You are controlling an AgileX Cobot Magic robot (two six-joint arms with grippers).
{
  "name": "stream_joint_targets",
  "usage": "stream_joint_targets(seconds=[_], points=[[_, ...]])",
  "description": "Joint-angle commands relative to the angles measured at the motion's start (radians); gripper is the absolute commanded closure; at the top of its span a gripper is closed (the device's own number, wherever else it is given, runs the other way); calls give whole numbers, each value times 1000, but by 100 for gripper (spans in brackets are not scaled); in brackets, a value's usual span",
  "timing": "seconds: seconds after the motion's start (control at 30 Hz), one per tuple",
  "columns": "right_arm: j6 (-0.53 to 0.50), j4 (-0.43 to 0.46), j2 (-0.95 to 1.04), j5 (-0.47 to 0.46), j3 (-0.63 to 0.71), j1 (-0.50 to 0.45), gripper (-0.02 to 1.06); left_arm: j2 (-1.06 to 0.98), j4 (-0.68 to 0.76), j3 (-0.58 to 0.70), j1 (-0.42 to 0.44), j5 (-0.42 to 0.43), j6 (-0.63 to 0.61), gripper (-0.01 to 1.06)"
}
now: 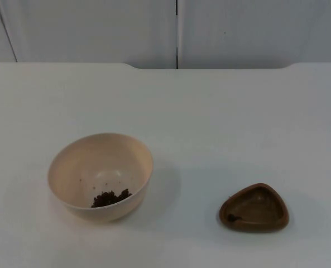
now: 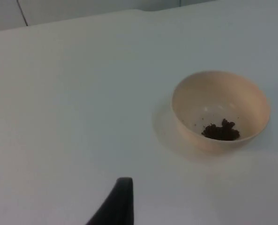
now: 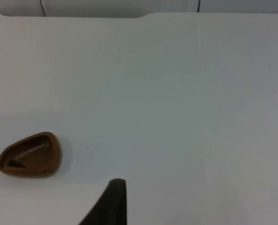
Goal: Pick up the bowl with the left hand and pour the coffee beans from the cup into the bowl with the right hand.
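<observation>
A cream bowl [image 1: 76, 162] stands upright on the white table at the front left. A small heap of dark coffee beans [image 1: 110, 197] lies at its bottom. In the left wrist view the bowl [image 2: 209, 93] and its beans [image 2: 221, 131] are some way off from my left gripper [image 2: 117, 206], which hangs above bare table and holds nothing. A brown, rounded-triangle cup [image 1: 254, 207] sits at the front right with only a dark speck inside. My right gripper [image 3: 108, 204] waits well clear of that cup [image 3: 30, 154], with nothing in it.
The white table top [image 1: 210, 111] ends at the grey partition wall [image 1: 98, 28] behind. A wide gap of bare table separates bowl and cup.
</observation>
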Motion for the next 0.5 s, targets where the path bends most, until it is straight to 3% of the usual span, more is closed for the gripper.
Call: stream_joint_targets(seconds=[0.0, 0.23, 0.47], points=[[-8, -1, -4, -5, -1, -7, -1, -5, 9, 5, 38, -10, 7, 0], [-8, -1, -4, -5, -1, -7, -1, -5, 9, 5, 197, -10, 7, 0], [-8, -1, -4, -5, -1, -7, -1, -5, 9, 5, 301, -10, 7, 0]])
